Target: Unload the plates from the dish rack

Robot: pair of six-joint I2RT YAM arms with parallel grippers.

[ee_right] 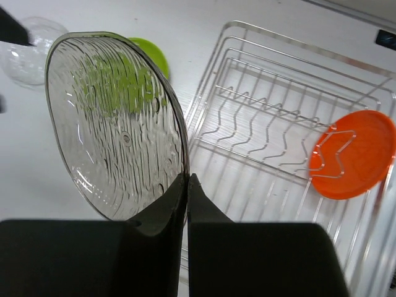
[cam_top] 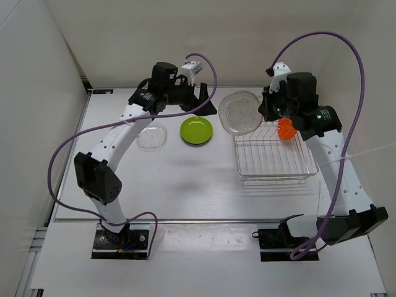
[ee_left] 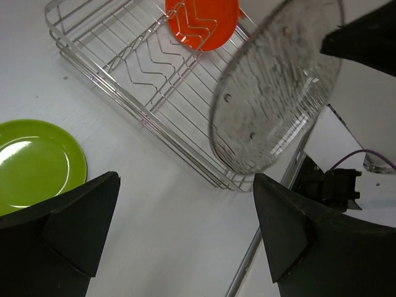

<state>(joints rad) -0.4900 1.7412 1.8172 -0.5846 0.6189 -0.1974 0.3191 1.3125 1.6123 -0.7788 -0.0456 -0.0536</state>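
Observation:
My right gripper [cam_top: 267,106] [ee_right: 187,179] is shut on the rim of a clear ribbed plate [cam_top: 240,112] [ee_right: 114,124] [ee_left: 275,86], held in the air over the dish rack's far left corner. The silver wire dish rack [cam_top: 272,154] [ee_right: 272,105] [ee_left: 117,68] holds an orange plate [cam_top: 285,129] [ee_right: 352,162] [ee_left: 203,21] standing at its far right. The lime green plate [cam_top: 196,130] [ee_left: 34,162] and a second clear plate [cam_top: 151,137] [ee_right: 25,52] lie on the table left of the rack. My left gripper [cam_top: 199,98] [ee_left: 185,216] is open and empty above the table's far side. The black plate is out of view.
White walls close in the table on the left, far and right sides. A metal rail [cam_top: 198,219] runs along the table's near edge. The purple cables [cam_top: 352,124] loop from both arms.

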